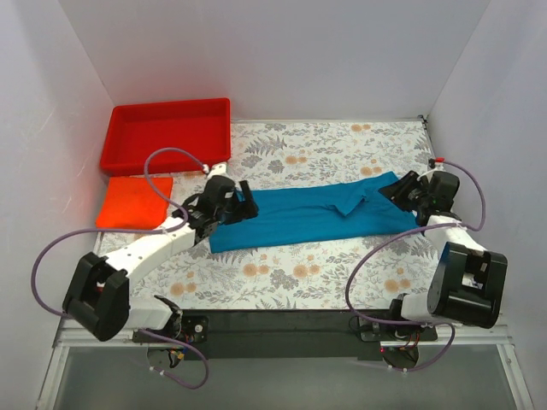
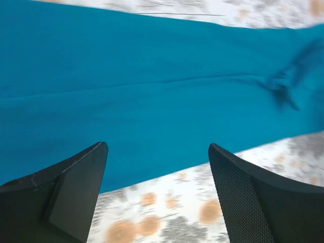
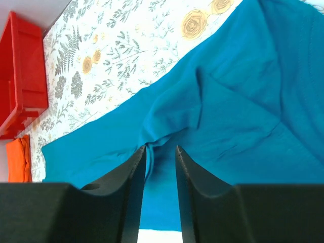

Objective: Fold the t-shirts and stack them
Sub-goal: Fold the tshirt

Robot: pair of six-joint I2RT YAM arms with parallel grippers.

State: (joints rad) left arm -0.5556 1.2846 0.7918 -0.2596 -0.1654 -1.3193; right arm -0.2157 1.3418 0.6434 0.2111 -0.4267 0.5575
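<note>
The teal-blue t-shirt (image 1: 316, 213) lies across the middle of the table as a long, narrow folded strip. At the strip's left end my left gripper (image 1: 244, 205) hangs wide open over the near edge of the cloth (image 2: 152, 86), with nothing between its fingers (image 2: 158, 152). My right gripper (image 1: 395, 190) is at the strip's rumpled right end. Its jaws (image 3: 160, 152) stand a narrow way apart, closing, and a ridge of teal cloth (image 3: 228, 116) runs along the left finger. The orange-red t-shirt (image 1: 132, 202) lies folded flat at the table's left edge.
A red plastic tray (image 1: 167, 132) stands at the back left, just behind the orange-red shirt, and shows at the left in the right wrist view (image 3: 23, 76). White walls close in the floral tabletop (image 1: 342, 145) on the left, back and right.
</note>
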